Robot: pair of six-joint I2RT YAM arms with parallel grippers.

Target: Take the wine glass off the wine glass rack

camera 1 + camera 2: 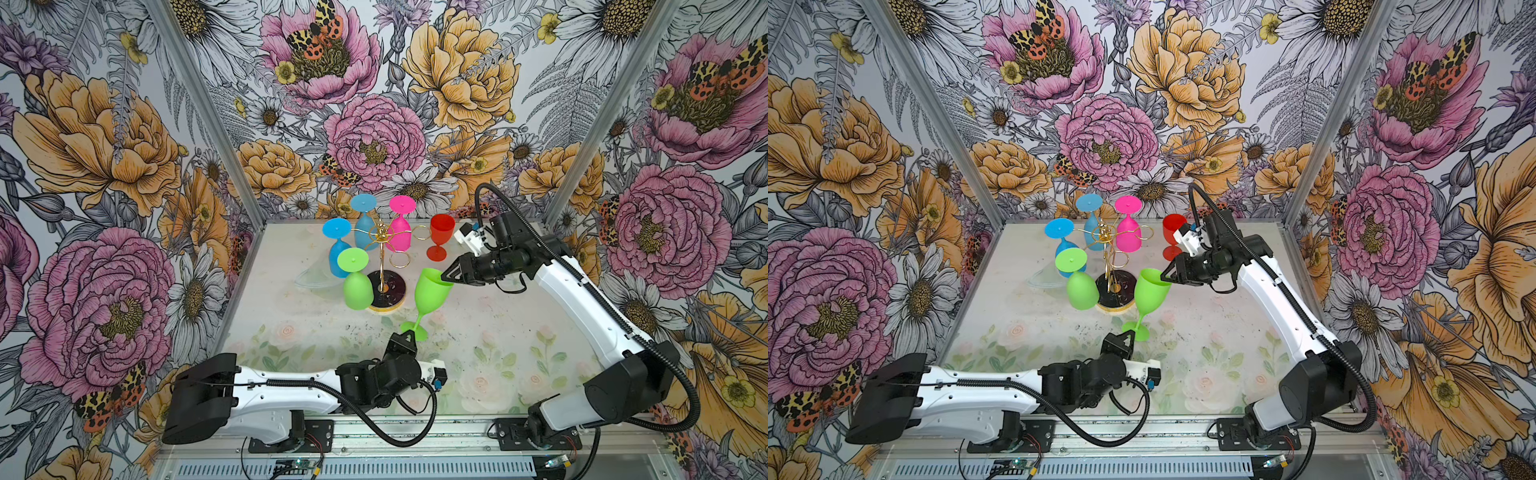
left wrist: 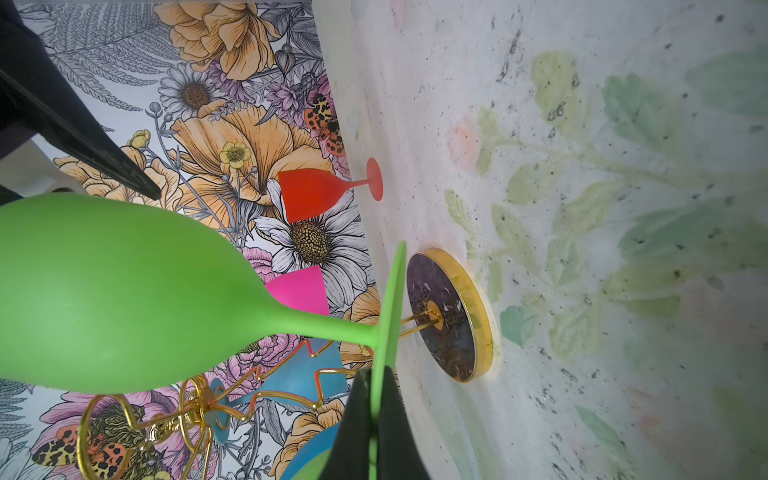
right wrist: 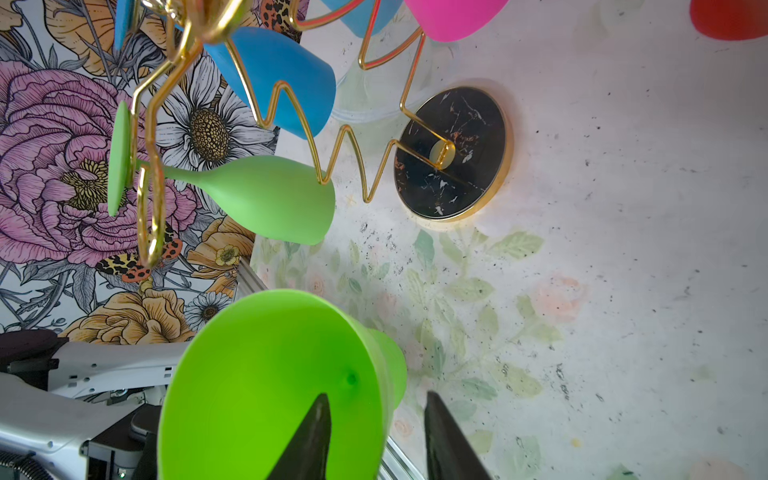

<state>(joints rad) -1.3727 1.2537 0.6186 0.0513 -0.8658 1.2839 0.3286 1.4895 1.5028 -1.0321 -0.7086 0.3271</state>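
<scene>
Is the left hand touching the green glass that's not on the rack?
Touching. In the left wrist view, the left hand is shut on the loose green glass, the edge of its foot pinched between the fingers.

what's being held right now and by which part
The left gripper pinches the free green wine glass by the edge of its foot. The right gripper straddles the bowl's rim, one finger inside, jaws open, not gripping.
</scene>
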